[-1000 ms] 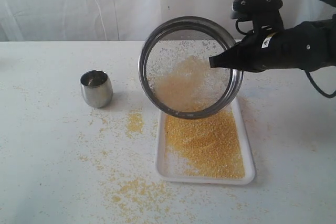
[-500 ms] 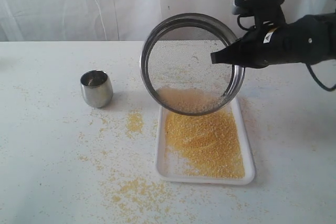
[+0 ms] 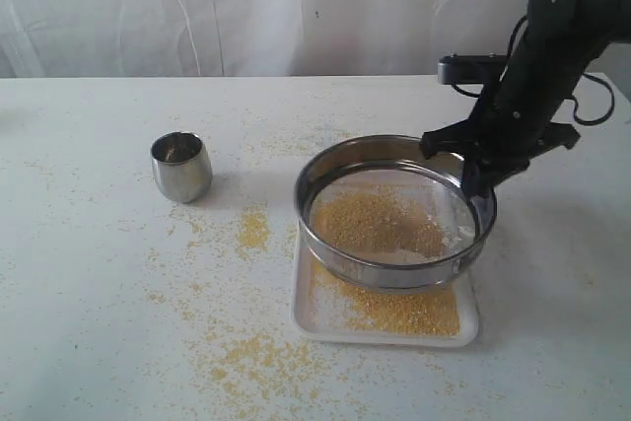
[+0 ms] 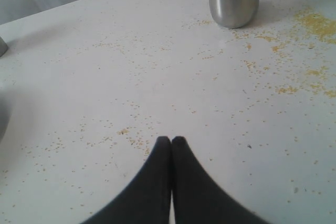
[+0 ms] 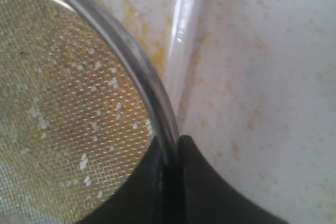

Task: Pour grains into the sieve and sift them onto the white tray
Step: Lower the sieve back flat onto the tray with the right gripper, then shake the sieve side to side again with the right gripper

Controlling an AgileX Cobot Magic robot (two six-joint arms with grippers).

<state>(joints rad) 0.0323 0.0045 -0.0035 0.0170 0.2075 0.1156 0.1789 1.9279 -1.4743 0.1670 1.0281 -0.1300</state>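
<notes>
grains (image 3: 380,224), fine and sandy yellow with some paler bits, lie in a loose heap inside the sieve (image 3: 380,278), a wide, shallow round band of shiny steel with a fine mesh floor. more grains are spread over the white tray (image 3: 308,320), a flat rectangle with rounded corners and a low rim, lying on the desk (image 3: 89,322). the sieve sits about level over the far part of the tray and hides it; only the near part shows. whether sieve and tray touch cannot be told. the right hand (image 3: 471,176), black, comes down from the upper right and pinches the far right side of the sieve's rim.

to the left, well apart from the tray, a small rounded steel cup (image 3: 181,167) stands upright. patches of spilled grains dust the white desk between cup and tray and again nearer the front. a white cloth (image 3: 197,7) hangs behind the desk.

the right wrist view shows the grip up close, which the exterior view cannot. one black finger (image 5: 210,187) is outside the rim and one inside, closed on the thin steel wall. pale bits are caught on the golden mesh (image 5: 68,103), and the tray's glossy edge runs just beyond the rim.

the left hand (image 4: 171,142) appears only in the left wrist view. its two black fingers are pressed together with nothing between them, over the speckled desk, with the cup farther ahead.
</notes>
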